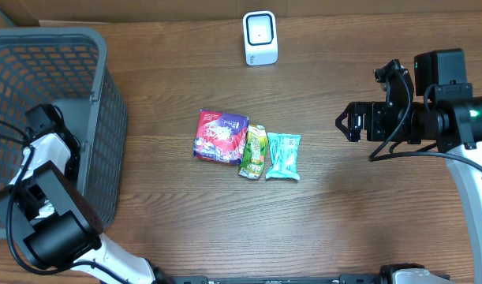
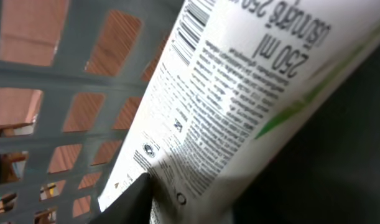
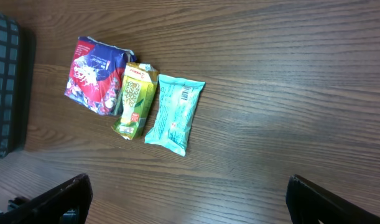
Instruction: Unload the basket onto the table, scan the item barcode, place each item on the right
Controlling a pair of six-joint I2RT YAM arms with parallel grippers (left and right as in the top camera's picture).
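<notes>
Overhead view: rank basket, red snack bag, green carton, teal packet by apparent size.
1. basket, by far the largest
2. red snack bag
3. teal packet and green carton: too alike to rank

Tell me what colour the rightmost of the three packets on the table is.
Light turquoise, with a small white barcode patch. The packet shows best in the right wrist view.

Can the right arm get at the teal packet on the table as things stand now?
Probably yes. The right pincer stands open, and only bare table lies between it and the teal packet, the row's nearest end.
</notes>
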